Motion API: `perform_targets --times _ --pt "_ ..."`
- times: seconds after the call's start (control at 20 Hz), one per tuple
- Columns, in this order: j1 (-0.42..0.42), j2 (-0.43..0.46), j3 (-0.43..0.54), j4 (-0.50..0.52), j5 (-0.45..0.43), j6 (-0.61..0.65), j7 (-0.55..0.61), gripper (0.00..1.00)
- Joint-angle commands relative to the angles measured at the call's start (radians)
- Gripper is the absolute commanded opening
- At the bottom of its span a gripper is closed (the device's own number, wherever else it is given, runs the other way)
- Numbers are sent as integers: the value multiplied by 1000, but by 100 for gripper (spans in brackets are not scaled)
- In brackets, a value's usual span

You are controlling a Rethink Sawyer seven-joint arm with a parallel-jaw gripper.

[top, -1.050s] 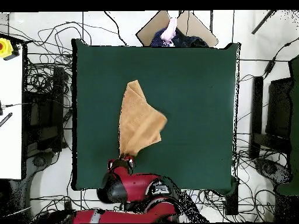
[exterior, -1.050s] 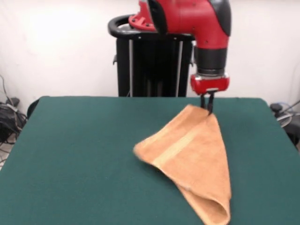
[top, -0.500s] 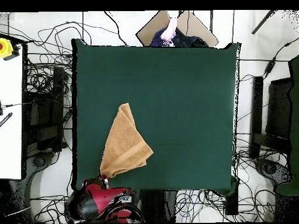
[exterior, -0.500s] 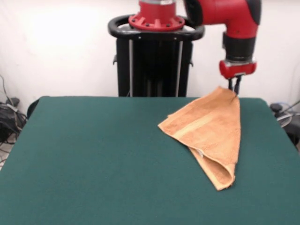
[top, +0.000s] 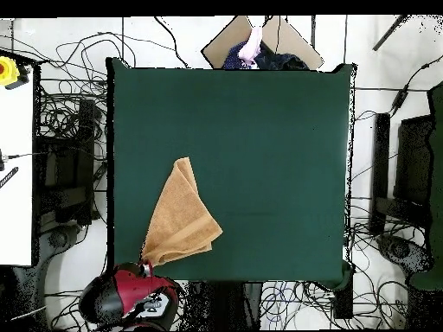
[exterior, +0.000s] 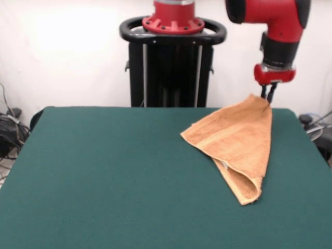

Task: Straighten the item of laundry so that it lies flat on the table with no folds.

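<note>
Fingers [exterior: 268,96] pinch one corner of the towel [exterior: 236,145] at upper right. Pulling it drags the still-folded towel across the bench [exterior: 104,176].

The glossy red rounded arm housing [exterior: 270,13] has a black end cap and a black cylindrical wrist section, then a red collar. Below the collar sits the thin black two-finger gripper [exterior: 267,96]. The pedestal is a black column with a red ringed top [exterior: 173,23].
</note>
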Motion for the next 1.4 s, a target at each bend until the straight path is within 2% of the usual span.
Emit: perform_targets --times 0.05,0.2,0.25,0.45,0.65,0.85,1.05,1.2,1.3,1.4 --pt "19 63 -58 -135 119 -39 248 0" --pt "11 53 -49 -129 110 -38 243 0" --pt "4 48 -42 -125 106 -37 244 100" --pt "9 -54 -90 -143 117 104 203 100" --pt "-50 -106 -112 -174 90 178 160 100" --pt "-98 -115 -120 -219 58 233 121 100" --pt "-163 -138 -68 -254 26 343 88 100" --pt "-173 -159 -55 -279 20 404 91 100" --pt "-167 -147 -68 -297 12 398 100 100" --pt "-164 -107 -86 -309 -3 338 109 100"
